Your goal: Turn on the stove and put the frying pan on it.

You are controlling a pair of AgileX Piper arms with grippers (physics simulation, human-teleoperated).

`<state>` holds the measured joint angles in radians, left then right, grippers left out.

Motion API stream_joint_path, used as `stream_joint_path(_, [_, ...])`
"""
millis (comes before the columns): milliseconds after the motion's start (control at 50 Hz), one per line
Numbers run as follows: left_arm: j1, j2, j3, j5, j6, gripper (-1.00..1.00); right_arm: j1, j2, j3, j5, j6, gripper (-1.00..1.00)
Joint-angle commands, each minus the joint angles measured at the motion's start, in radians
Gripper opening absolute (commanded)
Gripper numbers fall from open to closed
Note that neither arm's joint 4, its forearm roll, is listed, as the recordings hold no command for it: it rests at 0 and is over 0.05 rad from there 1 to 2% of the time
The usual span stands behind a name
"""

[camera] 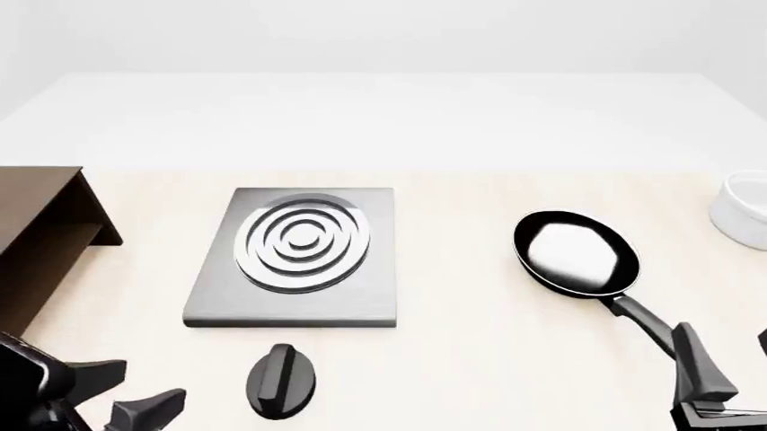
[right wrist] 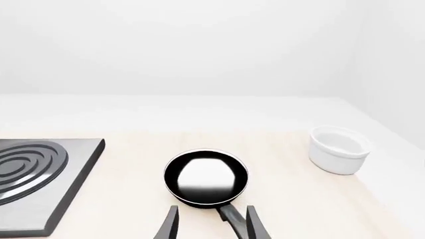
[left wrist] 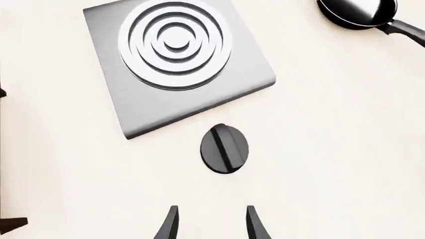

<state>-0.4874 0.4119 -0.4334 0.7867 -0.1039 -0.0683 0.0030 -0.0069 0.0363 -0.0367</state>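
Note:
The stove (camera: 291, 296) is a flat grey slab with a ringed silver burner (camera: 302, 242), left of centre. Its black oval knob (camera: 282, 380) lies on the table just in front of it. My left gripper (camera: 120, 391) is open at the near left, holding nothing. In its wrist view the knob (left wrist: 224, 148) lies a short way ahead of the open left gripper (left wrist: 211, 211), with the stove (left wrist: 192, 102) beyond. The frying pan (camera: 576, 253) sits to the right, handle pointing toward my open right gripper (camera: 728, 355). In the right wrist view the pan (right wrist: 206, 177) is close ahead, its handle end showing between the spread fingers (right wrist: 169, 219).
A dark brown wooden shelf (camera: 36, 233) stands at the far left edge. At the right edge, beyond the pan, sits a white bowl (camera: 743, 211), which the right wrist view shows too, white bowl (right wrist: 339, 149). The table's back edge runs behind the stove.

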Motion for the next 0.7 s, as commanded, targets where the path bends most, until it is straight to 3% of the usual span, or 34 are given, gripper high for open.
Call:
stream_joint_path(20, [-0.075, 0.035, 0.067, -0.06, 0.025, 1.0, -0.002, -0.001, 0.0, 0.0, -0.001, 1.0])
stream_joint_path(140, [-0.072, 0.055, 0.095, -0.096, 0.05, 1.0, -0.002, -0.001, 0.0, 0.0, -0.002, 1.0])
stream_joint_path(200, [-0.043, 0.046, 0.111, -0.1, 0.105, 1.0, -0.003, -0.001, 0.0, 0.001, -0.003, 1.0])
stream_joint_path(700, [-0.124, 0.213, 0.167, -0.3, 0.067, 1.0, -0.004, -0.001, 0.0, 0.002, -0.011, 1.0])
